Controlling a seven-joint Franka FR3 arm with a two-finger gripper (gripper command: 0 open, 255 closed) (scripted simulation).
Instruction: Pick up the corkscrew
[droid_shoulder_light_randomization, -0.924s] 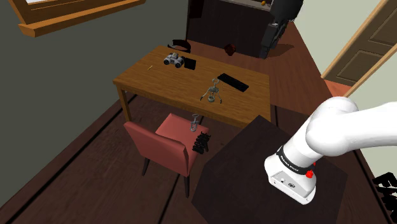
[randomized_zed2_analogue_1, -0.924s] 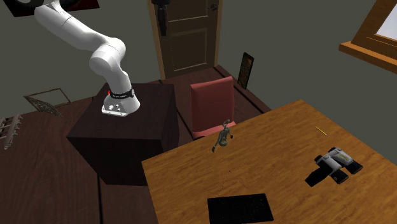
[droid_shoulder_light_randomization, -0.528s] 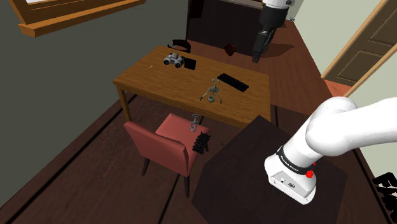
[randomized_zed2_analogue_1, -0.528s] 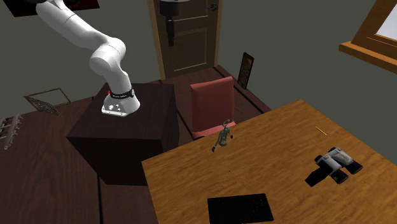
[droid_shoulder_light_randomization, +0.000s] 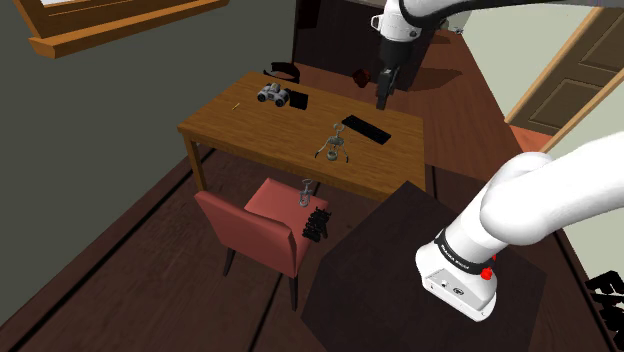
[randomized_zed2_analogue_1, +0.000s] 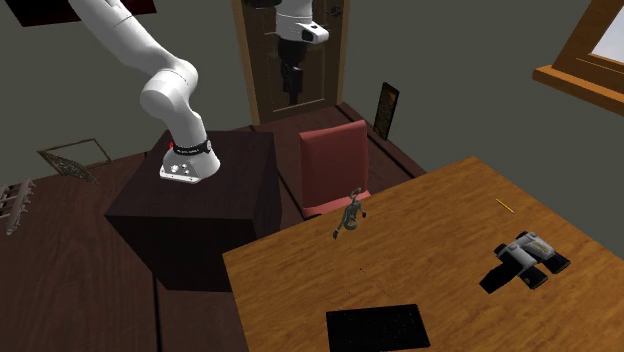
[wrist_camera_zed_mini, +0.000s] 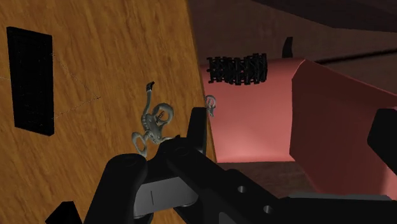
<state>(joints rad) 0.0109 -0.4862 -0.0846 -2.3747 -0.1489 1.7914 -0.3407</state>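
Corkscrew (droid_shoulder_light_randomization: 335, 143) on wooden table (droid_shoulder_light_randomization: 250, 115), well apart from hand (droid_shoulder_light_randomization: 381, 98) high above; hand spread, empty

On my brown wooden bench (droid_shoulder_light_randomization: 250, 118): grey binoculars (droid_shoulder_light_randomization: 272, 95), flat black rectangular pad (droid_shoulder_light_randomization: 366, 129). Beside it: red padded chair (droid_shoulder_light_randomization: 255, 225).

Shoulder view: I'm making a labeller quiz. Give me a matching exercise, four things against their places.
1 corkscrew
2 binoculars
3 red chair
4 gripper

A on the floor, at the table's long side
B up in the air, touching nothing
C on the table beside the flat black pad
D table's end, at the shoulder view's left

Pairs: 1-C, 2-D, 3-A, 4-B
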